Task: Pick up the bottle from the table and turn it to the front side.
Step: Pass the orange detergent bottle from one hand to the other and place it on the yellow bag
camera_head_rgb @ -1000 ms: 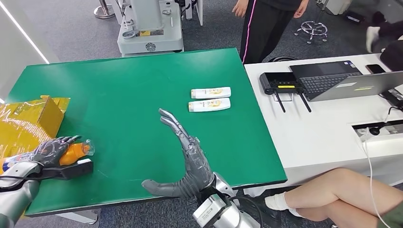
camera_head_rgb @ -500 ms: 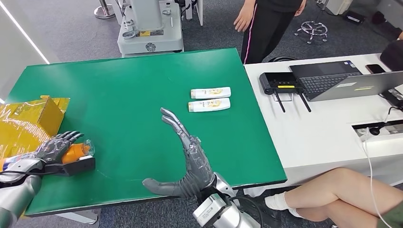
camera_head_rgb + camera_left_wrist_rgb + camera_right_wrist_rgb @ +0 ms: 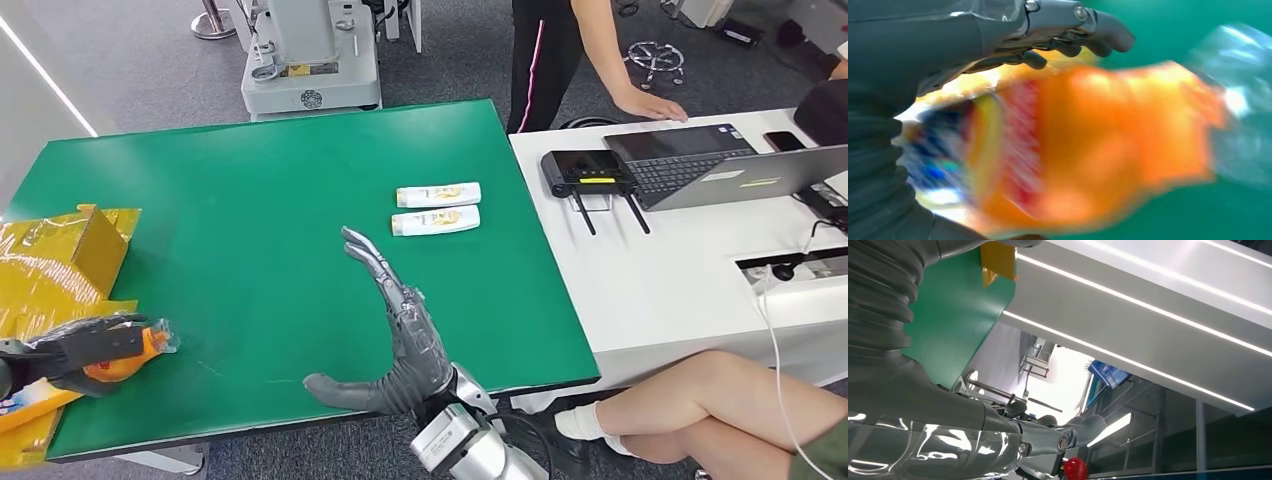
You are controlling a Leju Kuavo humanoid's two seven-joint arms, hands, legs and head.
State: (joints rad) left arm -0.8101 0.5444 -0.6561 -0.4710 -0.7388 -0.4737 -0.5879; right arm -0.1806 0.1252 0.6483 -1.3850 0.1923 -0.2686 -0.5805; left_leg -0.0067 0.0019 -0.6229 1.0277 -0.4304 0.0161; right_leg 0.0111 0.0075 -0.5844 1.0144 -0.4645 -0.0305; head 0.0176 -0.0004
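An orange bottle [image 3: 148,346] with a clear cap lies on its side at the front left corner of the green table [image 3: 250,190]. My left hand [image 3: 70,350] is open around the body, fingers straight and not closed on it. In the left wrist view the bottle [image 3: 1108,150] is blurred, with the label end toward my left hand [image 3: 948,45]. My right hand [image 3: 405,335] stands edge-up over the table's front middle, fingers spread and straight, holding nothing. The right wrist view has the right hand [image 3: 973,440] against the ceiling.
Two white tubes [image 3: 438,194] [image 3: 435,220] lie side by side at the table's right. A yellow foil-wrapped box [image 3: 60,260] sits at the left edge. A white desk with a laptop [image 3: 700,160] adjoins on the right; a person [image 3: 560,50] leans there, and another person's legs [image 3: 700,400] are near.
My left hand has drawn the bottle left and toward me, and has turned over with it. The right hand has barely moved. The standing person has put a hand by the laptop.
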